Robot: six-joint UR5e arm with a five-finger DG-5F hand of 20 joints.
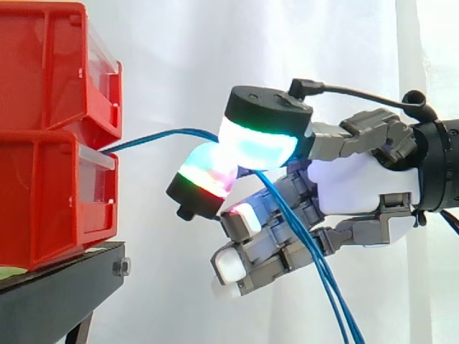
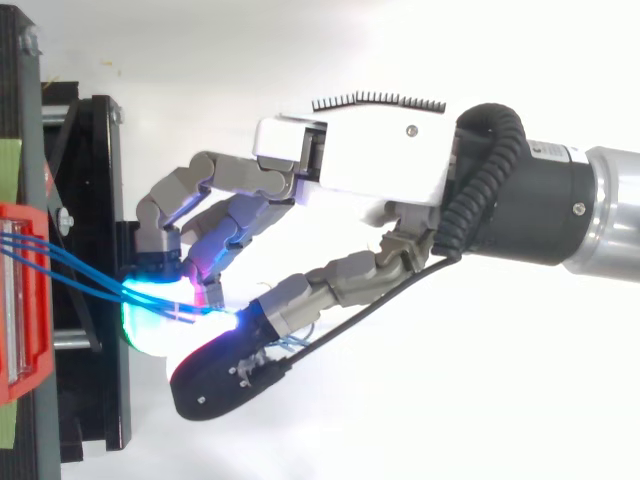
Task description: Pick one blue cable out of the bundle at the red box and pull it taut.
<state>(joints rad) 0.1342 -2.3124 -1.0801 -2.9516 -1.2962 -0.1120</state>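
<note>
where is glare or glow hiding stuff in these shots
Side view: the pads' cyan-green glow washes out where the hand pinches the cables; the curtain is evenly bright. Top view: the same glow whites out the pinch, and the background below is blown out.

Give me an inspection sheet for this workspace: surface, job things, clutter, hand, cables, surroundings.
Surface: black stand carrying stacked red bins.
Job's things: blue cables run from the bins' front to the hand.
Clutter: green patch on the stand; nothing else seen.
Hand: hand beside the bins, two glowing fingers pinching the blue cables; how many strands cannot be told.
Cables: past the pinch, blue strands hang down out of the side view.
Surroundings: white curtain behind.
</note>
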